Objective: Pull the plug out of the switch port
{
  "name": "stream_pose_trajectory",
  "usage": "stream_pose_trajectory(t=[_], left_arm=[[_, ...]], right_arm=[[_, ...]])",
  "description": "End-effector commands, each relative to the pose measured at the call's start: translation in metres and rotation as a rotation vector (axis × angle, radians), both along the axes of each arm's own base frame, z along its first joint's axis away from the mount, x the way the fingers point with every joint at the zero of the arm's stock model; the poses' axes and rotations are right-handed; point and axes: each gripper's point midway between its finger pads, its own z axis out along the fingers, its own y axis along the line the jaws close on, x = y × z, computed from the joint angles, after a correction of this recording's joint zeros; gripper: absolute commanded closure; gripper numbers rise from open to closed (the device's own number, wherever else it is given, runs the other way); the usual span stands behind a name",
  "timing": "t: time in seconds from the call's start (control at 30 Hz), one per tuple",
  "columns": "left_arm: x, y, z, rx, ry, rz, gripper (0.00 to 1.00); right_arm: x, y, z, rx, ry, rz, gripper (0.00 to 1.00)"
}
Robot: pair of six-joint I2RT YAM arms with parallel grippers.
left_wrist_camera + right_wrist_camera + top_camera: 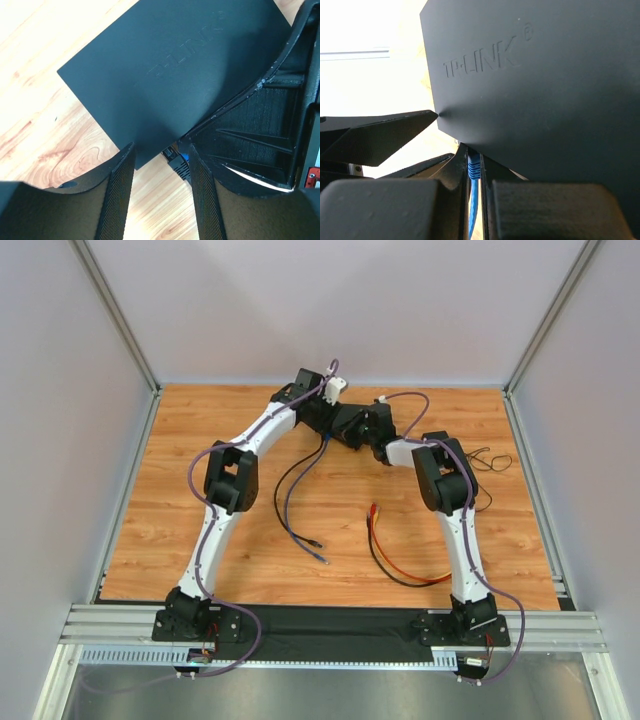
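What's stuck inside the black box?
A blue plug goes into the edge of the black box, pinched by the right gripper. The socket itself is hidden under the box's top.

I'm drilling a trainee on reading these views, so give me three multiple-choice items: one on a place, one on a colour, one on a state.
1. Where on the table does the switch lie?
A near left corner; B far middle; C near right edge.
2. What colour is the plug at the switch's edge?
A blue; B red; C white.
3. How is the right gripper?
A wide open; B holding a red cable; C shut on the plug.

Key:
B, the top view shows the switch at the far middle.
A, blue shows in both wrist views.
C, the right gripper's fingers pinch the plug in the right wrist view.
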Motion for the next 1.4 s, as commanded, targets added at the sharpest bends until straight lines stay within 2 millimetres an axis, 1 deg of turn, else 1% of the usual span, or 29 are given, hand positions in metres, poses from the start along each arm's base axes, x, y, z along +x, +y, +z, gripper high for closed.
stream_pose_trajectory(t=[0.0,0.07,0.2,0.33,0.57,0.73,0.87,0.9,0.93,1.2,1.23,1.27,1.33,1.37], left_arm=[[-0.007,-0.003,0.002,0.072,-0.022,-0.030,0.45],[-0.008,-0.007,0.003,0.071,-0.024,-0.048,0.45],[0.000,-0.002,0.005,0.086,-0.047,0.012,0.44],[0.006,-0.002,0.007,0.073,-0.053,0.048,0.44],[0.010,0.002,0.009,0.059,-0.059,0.082,0.45],[0.012,0.002,0.010,0.053,-0.062,0.094,0.45],[0.010,0.000,0.009,0.062,-0.049,0.090,0.46],[0.010,-0.001,0.005,0.077,-0.049,0.092,0.46],[0.011,-0.001,0.006,0.079,-0.054,0.092,0.46],[0.010,-0.001,0.003,0.090,-0.046,0.098,0.46],[0.010,-0.001,0.003,0.091,-0.042,0.097,0.46],[0.009,-0.002,0.002,0.092,-0.042,0.094,0.46],[0.010,-0.001,0.002,0.096,-0.044,0.099,0.46],[0.008,-0.003,0.001,0.098,-0.042,0.092,0.46]], right_arm=[[-0.012,-0.006,-0.019,-0.011,0.074,0.007,1.00],[-0.012,-0.007,-0.020,-0.008,0.076,0.006,1.00],[-0.013,-0.006,-0.017,-0.001,0.076,0.013,1.00],[-0.016,-0.006,-0.018,0.001,0.079,0.020,1.00],[-0.020,-0.007,-0.018,0.002,0.078,0.025,1.00],[-0.022,-0.004,-0.019,0.006,0.084,0.041,1.00],[-0.026,-0.003,-0.016,0.006,0.083,0.055,1.00],[-0.026,-0.003,-0.013,0.004,0.079,0.057,1.00],[-0.026,-0.003,-0.011,0.003,0.075,0.061,1.00],[-0.040,0.000,-0.007,-0.007,0.083,0.099,1.00],[-0.041,-0.002,-0.007,-0.011,0.083,0.102,1.00],[-0.042,-0.001,-0.003,-0.015,0.073,0.107,1.00],[-0.047,-0.003,-0.004,-0.029,0.083,0.111,1.00],[-0.049,-0.003,-0.002,-0.037,0.079,0.117,1.00]])
